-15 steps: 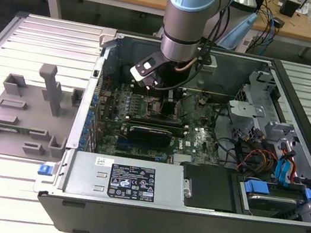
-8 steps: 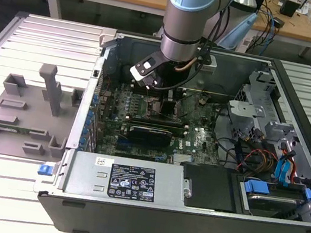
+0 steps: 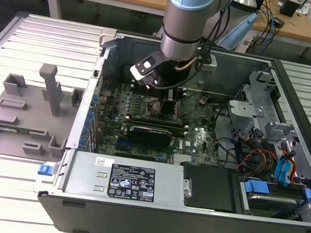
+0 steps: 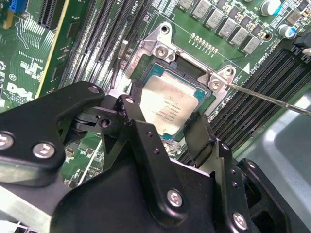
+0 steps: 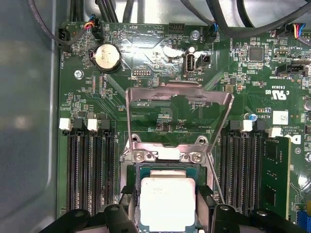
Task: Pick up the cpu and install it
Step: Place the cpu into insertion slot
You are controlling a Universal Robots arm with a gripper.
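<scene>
The cpu (image 4: 167,104), a flat square chip with a silvery top plate (image 5: 167,201), lies level in or just over the black-framed motherboard socket (image 4: 192,65). My gripper (image 4: 163,121) is down over it, one black finger (image 4: 130,112) by one edge and the other finger (image 4: 198,128) by the opposite edge, part open and not yet shut on the chip. In the first wrist view the gripper (image 5: 167,216) stands the same way. In the exterior view the arm's wrist (image 3: 185,31) hangs over the middle of the open computer case (image 3: 186,218).
The socket's metal load plate (image 5: 177,97) stands flipped open beyond the chip, its thin lever rod (image 4: 272,99) sticking out sideways. Memory slots (image 5: 90,170) flank the socket, with a coin battery (image 5: 107,57) further back. A grey fixture tray (image 3: 24,111) lies at the exterior view's left.
</scene>
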